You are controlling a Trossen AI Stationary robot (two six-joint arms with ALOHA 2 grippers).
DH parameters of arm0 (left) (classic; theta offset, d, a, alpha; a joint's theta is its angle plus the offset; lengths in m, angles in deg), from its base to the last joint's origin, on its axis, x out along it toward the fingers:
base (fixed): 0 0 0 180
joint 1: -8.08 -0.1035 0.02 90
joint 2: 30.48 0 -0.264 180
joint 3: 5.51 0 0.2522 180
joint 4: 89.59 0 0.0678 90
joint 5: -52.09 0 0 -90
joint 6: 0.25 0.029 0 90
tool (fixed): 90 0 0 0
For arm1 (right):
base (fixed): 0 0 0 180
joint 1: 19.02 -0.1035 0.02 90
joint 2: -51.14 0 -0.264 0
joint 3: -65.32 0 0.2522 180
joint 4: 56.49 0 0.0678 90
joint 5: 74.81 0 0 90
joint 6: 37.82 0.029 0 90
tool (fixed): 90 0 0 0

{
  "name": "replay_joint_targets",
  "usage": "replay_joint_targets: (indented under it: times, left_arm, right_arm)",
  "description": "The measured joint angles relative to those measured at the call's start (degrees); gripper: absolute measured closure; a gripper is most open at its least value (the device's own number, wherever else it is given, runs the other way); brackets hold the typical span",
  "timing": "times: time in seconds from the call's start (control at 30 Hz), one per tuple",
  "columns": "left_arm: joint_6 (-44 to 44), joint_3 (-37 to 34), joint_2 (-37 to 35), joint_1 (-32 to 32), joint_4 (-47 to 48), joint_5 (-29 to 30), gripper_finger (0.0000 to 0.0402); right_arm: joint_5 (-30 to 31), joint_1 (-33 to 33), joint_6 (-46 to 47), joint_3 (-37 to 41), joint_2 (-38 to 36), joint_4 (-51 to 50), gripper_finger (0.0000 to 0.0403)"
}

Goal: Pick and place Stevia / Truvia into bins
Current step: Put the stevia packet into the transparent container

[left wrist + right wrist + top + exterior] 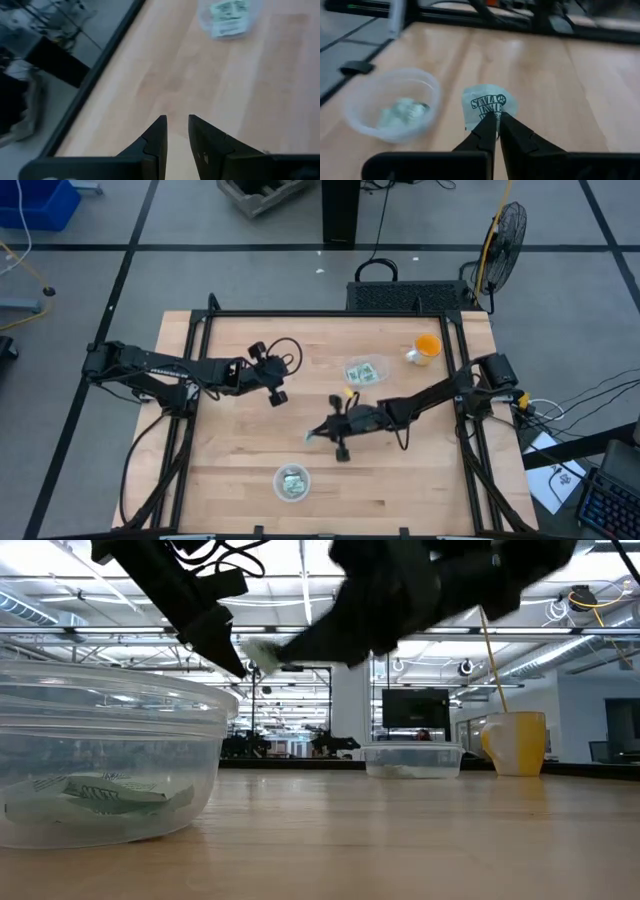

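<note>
Because the sachet is thin paper with a little loose powder inside, you should treat it as nearly weightless, limp and easy to crease or tear. Your right gripper has its fingers pressed together on one edge of it, and the printed face stands up past the tips, so the pinch is shallow. In the high view the right gripper hangs above the table's middle, with the sachet poking out at its 9 o'clock side. A flat packet like this gives no purchase from above when it lies on wood; an edge or corner is the place to take it, and I judge a light pinch is enough.

From that gripper, the near bin sits at about 7 o'clock and already holds sachets; the far bin lies at about 1 o'clock, also with sachets in it. Being so light, the packet may flutter or cling to a pad on release.

Your left gripper waits at the table's 10 o'clock, fingers slightly apart, empty.
</note>
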Motion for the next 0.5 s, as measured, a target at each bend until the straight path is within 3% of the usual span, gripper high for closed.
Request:
replay_joint_targets:
  times: [0.2,0.37,0.5]
  left_arm:
    - [-0.27,-0.01,0.00,0.00,-0.53,3.17,0.0316]
    - [-0.40,-0.02,0.00,0.00,-2.71,3.13,0.0316]
    - [0.37,-0.02,0.00,0.00,-5.99,3.13,0.0316]
  right_arm:
    - [-0.07,-3.61,-4.89,-7.55,-0.04,-7.27,0.0392]
    - [0.21,-6.74,-1.71,-10.58,0.38,-8.74,0.0392]
    - [3.53,-10.28,-3.83,-13.67,3.32,-9.17,0.0392]
